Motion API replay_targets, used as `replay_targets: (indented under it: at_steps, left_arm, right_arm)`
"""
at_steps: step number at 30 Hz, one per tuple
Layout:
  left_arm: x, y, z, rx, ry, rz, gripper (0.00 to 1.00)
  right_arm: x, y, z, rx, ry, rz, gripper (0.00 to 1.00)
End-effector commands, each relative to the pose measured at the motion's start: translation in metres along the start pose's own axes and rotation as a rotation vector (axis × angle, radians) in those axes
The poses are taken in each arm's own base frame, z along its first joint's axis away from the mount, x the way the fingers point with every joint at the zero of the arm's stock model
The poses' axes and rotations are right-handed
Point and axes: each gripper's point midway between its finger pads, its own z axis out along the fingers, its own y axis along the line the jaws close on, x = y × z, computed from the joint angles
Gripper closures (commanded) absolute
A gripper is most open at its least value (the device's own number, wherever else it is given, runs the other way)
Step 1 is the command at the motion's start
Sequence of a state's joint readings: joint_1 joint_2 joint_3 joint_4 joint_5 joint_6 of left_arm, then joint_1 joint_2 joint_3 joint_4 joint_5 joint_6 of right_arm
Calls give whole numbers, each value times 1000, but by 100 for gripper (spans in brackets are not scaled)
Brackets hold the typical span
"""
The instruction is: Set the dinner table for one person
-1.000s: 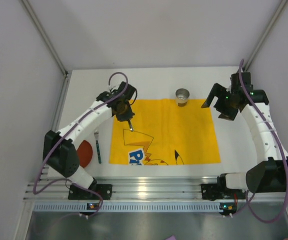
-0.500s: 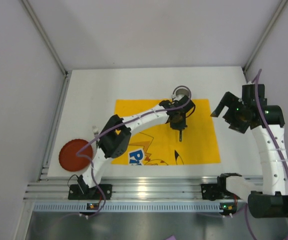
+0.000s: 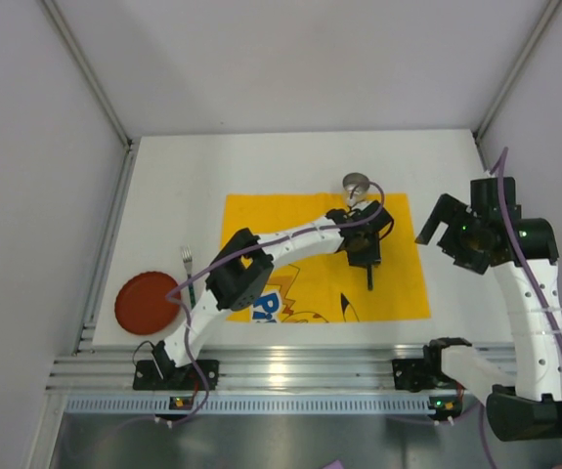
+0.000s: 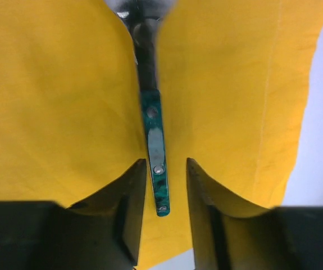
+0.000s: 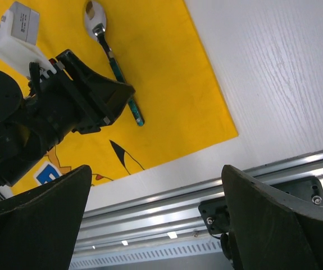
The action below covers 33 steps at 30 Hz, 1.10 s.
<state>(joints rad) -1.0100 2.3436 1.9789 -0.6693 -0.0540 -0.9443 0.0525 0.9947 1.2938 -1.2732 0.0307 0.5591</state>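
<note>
A spoon (image 4: 155,147) with a mottled green handle lies flat on the yellow cartoon cloth (image 3: 398,283), near its right side. My left gripper (image 4: 164,162) hovers over the handle's end, open, with a gap on each side of it. From above, the left gripper (image 3: 364,254) reaches across the cloth and the spoon's (image 3: 369,278) handle sticks out below it. My right gripper (image 3: 459,237) hangs open and empty to the right of the cloth. The right wrist view shows the spoon (image 5: 116,64) and the left gripper (image 5: 113,98). The white dinner table (image 3: 183,186) lies under all of it.
A small metal cup (image 3: 356,184) stands at the cloth's far edge. A fork (image 3: 189,274) lies left of the cloth, with a red plate (image 3: 146,303) beside it. The ribbed aluminium rail (image 3: 290,366) runs along the near edge. Grey walls close in the sides.
My left arm swung from the cloth's left side to its right side with the spoon. Its jaws have parted and the spoon lies on the cloth. The right arm drew back.
</note>
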Motion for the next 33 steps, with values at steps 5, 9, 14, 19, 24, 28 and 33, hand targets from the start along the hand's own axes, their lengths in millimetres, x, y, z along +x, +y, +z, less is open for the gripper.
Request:
replay_targets:
  at_steps: [5,9,14,19,24,28,33]
  left_arm:
    - [-17,-38,-34,121,-53,-27,43]
    - [-37,-19,-73,46,-138,16,34]
    - [-38,78,-117,-108,-137,-10,30]
    - [-3,218,-166,-261,-166,-189,32]
    - [6,328,-206,-365,-246,-404,34]
    - [8,363,-220,-408,-261,-427,34]
    - [7,397,-215,-464,-221,-458,36]
  right_arm:
    - [3,-2,1,14,1,-33,0]
    - [2,3,1,-3,1,-42,0]
    - [6,18,0,-84,22,-62,0]
    - [7,30,-2,-152,28,-84,0]
    - [9,40,0,-191,43,-102,0]
    - [12,43,5,-196,63,-109,0]
    - [12,45,7,-199,70,-117,0]
